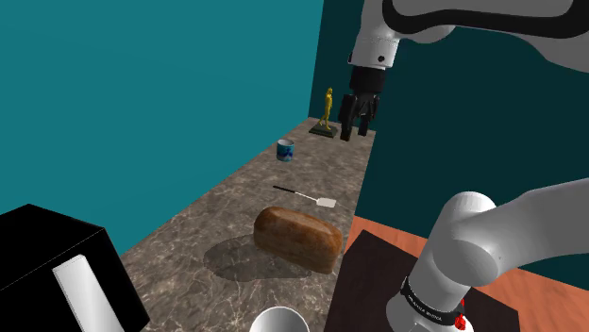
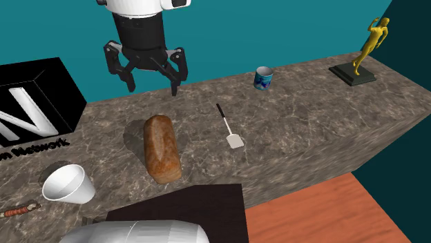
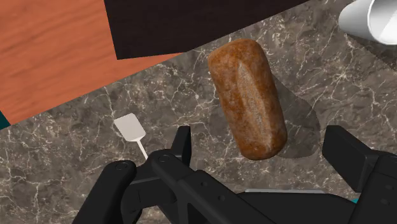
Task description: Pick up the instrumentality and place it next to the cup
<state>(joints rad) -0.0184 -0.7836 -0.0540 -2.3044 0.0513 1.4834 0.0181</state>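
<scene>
1. The gripper (image 2: 152, 90) is held high above the tabletop (image 2: 311, 131). Its two black fingers (image 2: 175, 88) are spread wide, and nothing is gripped between them.
2. In the wrist view, the gripper (image 3: 264, 149) is seen over one end of the bread loaf (image 3: 248, 95), well clear of it.
3. The spatula (image 2: 235, 141), a thin dark handle with a pale flat blade, is laid flat near the middle of the tabletop. It is not touched by the gripper.
4. The blade of the spatula (image 1: 326, 202) is turned toward the tabletop edge by the stand (image 1: 378, 273), and the handle is pointed toward the edge along the teal wall.
5. The blue cup (image 2: 263, 78) is stood upright close to the wall edge. It is set apart from the spatula, beyond the handle end.
6. The brown loaf (image 2: 161, 148) is laid lengthwise beside the spatula without touching it, on the side away from the blue cup.
7. A gold figurine (image 2: 366, 48) on a dark base is placed at the tabletop's end corner, past the blue cup.
8. A white cup (image 2: 68, 183) is stood upright near the opposite end, by the stand-side edge.
9. A black box (image 2: 34, 103) with white lettering is set at that same end, against the wall edge.
</scene>
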